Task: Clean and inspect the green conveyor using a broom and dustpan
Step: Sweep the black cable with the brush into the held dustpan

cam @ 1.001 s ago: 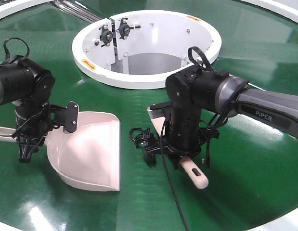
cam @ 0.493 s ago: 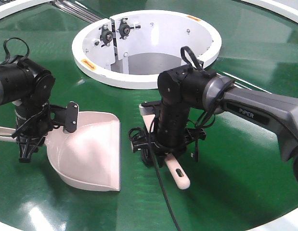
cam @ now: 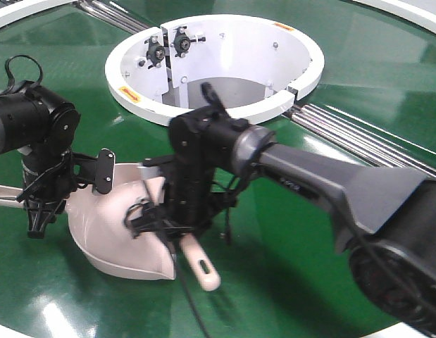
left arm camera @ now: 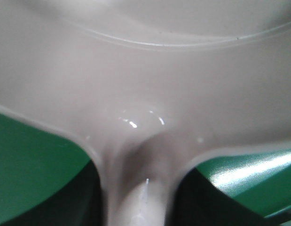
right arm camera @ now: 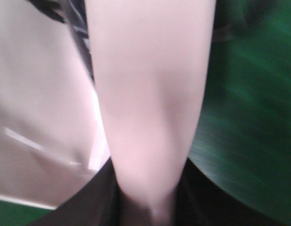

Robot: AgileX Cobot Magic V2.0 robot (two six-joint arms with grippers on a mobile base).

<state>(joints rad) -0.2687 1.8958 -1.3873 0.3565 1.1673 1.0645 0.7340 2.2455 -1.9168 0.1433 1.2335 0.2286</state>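
On the green conveyor (cam: 288,282), my right gripper (cam: 177,229) pinches the broom (cam: 202,266) at the mouth edge of the dustpan (cam: 122,246), broom handle pointing to 5 o'clock. My left gripper (cam: 39,218) is clamped on the dustpan handle at 9 o'clock.

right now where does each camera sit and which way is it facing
Exterior front: high, facing forward and down on the green conveyor, both arms, dustpan, broom.
Left wrist: on the left arm, looking along the dustpan handle; dark jaws flank it.
Right wrist: on the right arm, along the broom; dustpan at left.
All share the dustpan.
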